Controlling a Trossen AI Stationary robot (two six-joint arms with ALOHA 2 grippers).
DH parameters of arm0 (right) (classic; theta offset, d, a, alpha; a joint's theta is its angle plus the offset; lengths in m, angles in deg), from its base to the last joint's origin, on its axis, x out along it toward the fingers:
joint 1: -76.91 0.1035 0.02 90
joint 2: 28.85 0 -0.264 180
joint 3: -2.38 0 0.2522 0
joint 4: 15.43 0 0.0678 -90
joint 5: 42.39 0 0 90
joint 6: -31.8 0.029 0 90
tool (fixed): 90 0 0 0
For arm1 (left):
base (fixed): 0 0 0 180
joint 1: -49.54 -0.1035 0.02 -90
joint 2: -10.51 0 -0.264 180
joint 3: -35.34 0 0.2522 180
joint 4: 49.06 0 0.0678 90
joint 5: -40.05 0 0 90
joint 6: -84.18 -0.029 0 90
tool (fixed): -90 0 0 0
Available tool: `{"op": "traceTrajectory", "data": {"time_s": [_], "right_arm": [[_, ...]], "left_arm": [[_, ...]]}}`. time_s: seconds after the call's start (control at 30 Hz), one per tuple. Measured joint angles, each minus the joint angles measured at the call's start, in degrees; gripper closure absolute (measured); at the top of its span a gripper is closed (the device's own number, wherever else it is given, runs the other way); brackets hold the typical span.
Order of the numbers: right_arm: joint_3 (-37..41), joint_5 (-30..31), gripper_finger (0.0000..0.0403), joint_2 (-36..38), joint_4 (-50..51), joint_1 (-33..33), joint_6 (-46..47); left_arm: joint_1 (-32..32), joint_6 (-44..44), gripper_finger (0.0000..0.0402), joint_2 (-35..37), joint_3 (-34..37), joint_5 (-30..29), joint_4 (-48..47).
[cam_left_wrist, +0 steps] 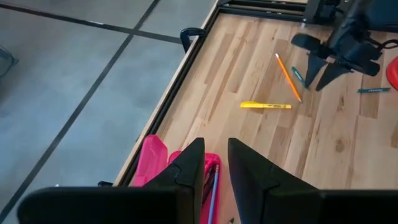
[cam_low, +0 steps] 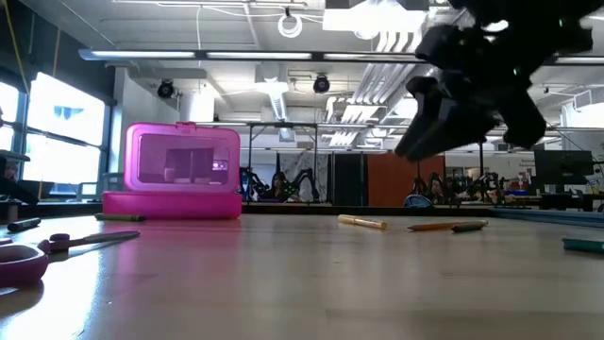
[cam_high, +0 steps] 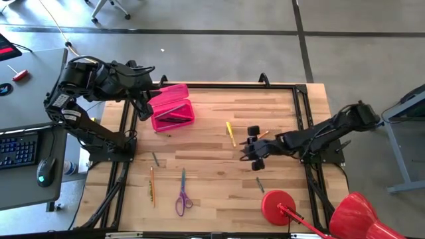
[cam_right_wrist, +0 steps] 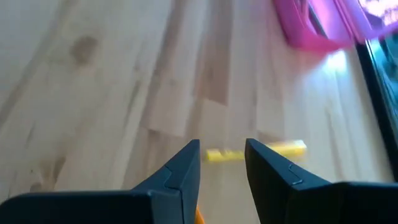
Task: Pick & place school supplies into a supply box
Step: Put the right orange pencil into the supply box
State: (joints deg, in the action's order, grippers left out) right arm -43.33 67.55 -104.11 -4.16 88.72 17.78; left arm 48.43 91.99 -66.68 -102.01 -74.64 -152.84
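Dark right pincer (cam_high: pixel 254 149) hovers spread above yellow pen (cam_high: pixel 230 133); left pincer (cam_high: pixel 143 106) slightly open.

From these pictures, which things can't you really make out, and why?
- Inside of the pink supply box: in the low view its front wall screens it; in the left wrist view the left gripper covers most of it.
- Yellow pen: right wrist view, blurred and partly behind the right gripper.
- Purple scissors: low view, cut off by the picture's edge.
- Small grey and green pens on the table: high view, too small to identify.
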Motion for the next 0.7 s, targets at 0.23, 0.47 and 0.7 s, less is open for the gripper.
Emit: {"op": "traceTrajectory", "data": {"time_s": [0.23,0.47,0.7], "right_arm": [[11.3,-10.2,0.0298,0.0,-12.4,-7.2,3.4],[15.6,-13.4,0.0311,0.0,-12.5,-14.2,1.1],[18.9,-19.2,0.0320,0.0,-15.8,-19.7,-3.6]], "left_arm": [[0.0,0.2,0.0300,0.0,0.0,0.1,0.0],[0.0,0.2,0.0300,0.0,0.0,0.1,0.5],[0.0,0.2,0.0300,0.0,0.0,0.1,0.4]]}}
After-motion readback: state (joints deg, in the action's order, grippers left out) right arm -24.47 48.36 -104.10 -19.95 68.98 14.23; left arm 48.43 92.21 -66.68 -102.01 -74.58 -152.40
